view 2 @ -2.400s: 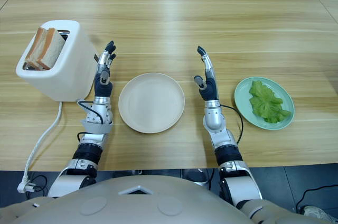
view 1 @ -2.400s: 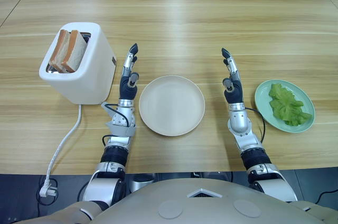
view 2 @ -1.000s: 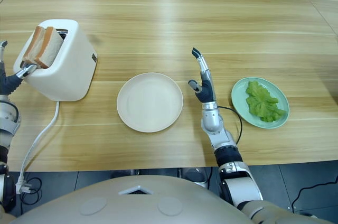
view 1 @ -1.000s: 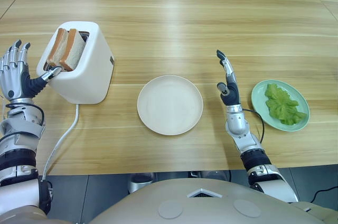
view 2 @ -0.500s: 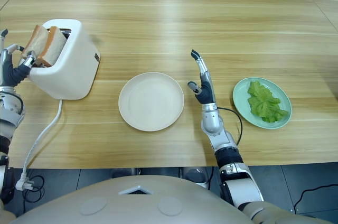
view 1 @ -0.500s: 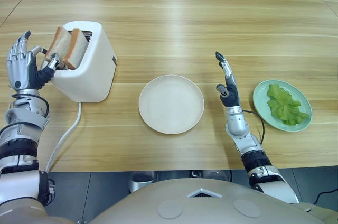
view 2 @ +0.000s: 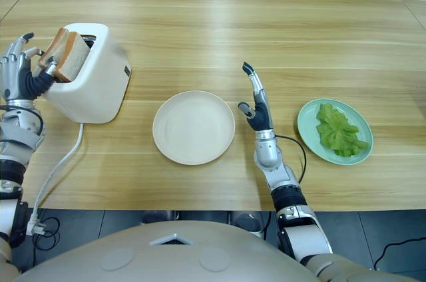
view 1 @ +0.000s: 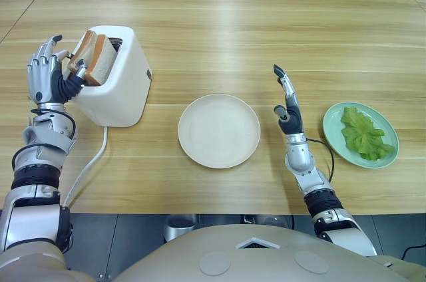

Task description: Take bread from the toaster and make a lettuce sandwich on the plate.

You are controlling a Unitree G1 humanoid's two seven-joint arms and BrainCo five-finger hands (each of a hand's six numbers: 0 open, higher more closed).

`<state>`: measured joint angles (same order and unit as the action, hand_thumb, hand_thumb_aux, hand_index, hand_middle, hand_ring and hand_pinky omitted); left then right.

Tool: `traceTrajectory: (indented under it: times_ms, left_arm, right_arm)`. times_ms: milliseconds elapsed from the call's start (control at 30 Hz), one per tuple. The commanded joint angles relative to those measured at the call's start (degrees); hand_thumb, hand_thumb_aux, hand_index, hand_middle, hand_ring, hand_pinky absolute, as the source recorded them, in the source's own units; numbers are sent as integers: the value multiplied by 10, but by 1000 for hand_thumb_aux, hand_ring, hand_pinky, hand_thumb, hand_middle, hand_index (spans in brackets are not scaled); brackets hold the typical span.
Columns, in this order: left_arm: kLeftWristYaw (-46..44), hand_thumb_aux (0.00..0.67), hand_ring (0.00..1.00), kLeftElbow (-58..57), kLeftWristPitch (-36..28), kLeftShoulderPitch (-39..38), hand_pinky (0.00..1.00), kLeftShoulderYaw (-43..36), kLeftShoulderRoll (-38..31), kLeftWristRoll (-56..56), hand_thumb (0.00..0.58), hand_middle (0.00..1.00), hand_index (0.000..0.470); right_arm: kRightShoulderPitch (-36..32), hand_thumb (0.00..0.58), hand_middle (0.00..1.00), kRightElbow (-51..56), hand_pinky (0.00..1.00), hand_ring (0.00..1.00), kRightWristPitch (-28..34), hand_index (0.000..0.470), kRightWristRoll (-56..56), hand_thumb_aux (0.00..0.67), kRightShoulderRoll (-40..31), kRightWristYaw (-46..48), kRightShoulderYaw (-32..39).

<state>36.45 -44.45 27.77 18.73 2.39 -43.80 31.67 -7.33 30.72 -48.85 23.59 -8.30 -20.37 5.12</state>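
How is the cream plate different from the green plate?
The cream plate is bare; the green plate holds lettuce. The cream plate looks bigger than the green plate. The cream plate lies in the middle; the green plate lies right of the right hand. Both are round and flat on the table.

I take this for a lab or office room staged as a kitchen: a wide pale wooden desk [view 1: 266, 16] of joined panels over dark grey floor [view 1: 120, 235], and a white boxy toaster [view 1: 123, 89] whose plug [view 2: 34, 229] lies loose.
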Motion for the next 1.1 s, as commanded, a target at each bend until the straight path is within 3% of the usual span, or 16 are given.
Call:
traceTrajectory:
  times_ms: [33,333,433,600,800,967,1100]
  left_arm:
    - [-10,670,1000,-16,11,32,1000,17,12,-41,580,1000,460]
    - [41,670,1000,10,51,82,1000,74,30,-101,580,1000,460]
    - [67,670,1000,125,83,61,1000,122,46,-127,580,1000,460]
    - [-7,670,1000,377,81,-6,1000,128,114,-182,580,1000,460]
    - [-197,670,1000,525,61,-116,1000,-41,209,-264,580,1000,460]
    - [-301,670,1000,463,44,-182,1000,-166,302,-287,580,1000,460]
    - [-325,670,1000,385,55,-191,1000,-184,342,-261,580,1000,460]
  right_arm:
    - [-9,0,0,12,0,0,11,0,-5,0,3,-10,-7]
    - [-39,0,0,47,0,0,15,0,1,0,7,-36,-12]
    - [-48,0,0,57,0,0,14,0,4,0,8,-44,-12]
    - [-60,0,0,65,0,0,15,0,4,0,4,-59,-18]
    - [-62,0,0,36,0,0,18,0,-6,0,-13,-64,-37]
    - [-34,0,0,-46,0,0,39,0,-11,0,-49,-65,-80]
    - [2,0,0,-114,0,0,61,0,-5,0,-76,-60,-110]
